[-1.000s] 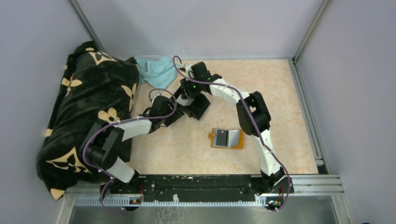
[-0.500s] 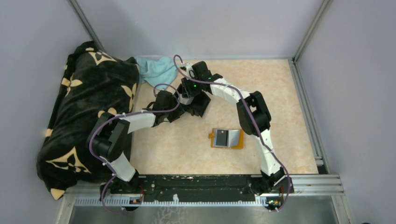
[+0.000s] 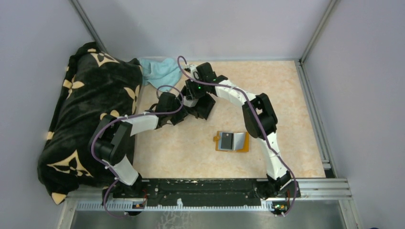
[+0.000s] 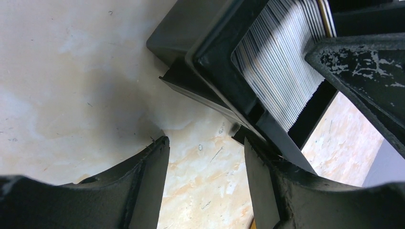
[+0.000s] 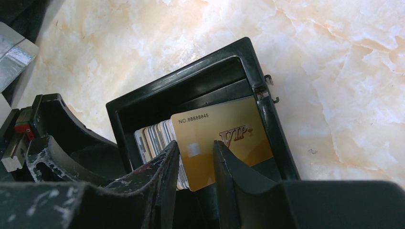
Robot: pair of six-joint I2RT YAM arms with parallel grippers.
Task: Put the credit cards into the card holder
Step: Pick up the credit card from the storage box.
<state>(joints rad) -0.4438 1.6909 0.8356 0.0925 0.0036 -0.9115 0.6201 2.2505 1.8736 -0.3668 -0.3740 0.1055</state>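
Two grippers at the black tray (image 5: 191, 78); right gripper (image 5: 197, 164) down inside it, fingers narrowly parted astride a gold card (image 5: 224, 138) fronting the credit cards (image 5: 157, 136) stack, grip cannot tell; left gripper (image 4: 205, 157) released, empty, beside the tray's corner; card holder (image 3: 244, 148) lies open on table (image 3: 286, 105), well apart from tray.

We read "NO.88888845" and "VIP" on the gold card (image 5: 239, 138) standing inside the black tray (image 5: 181, 74).
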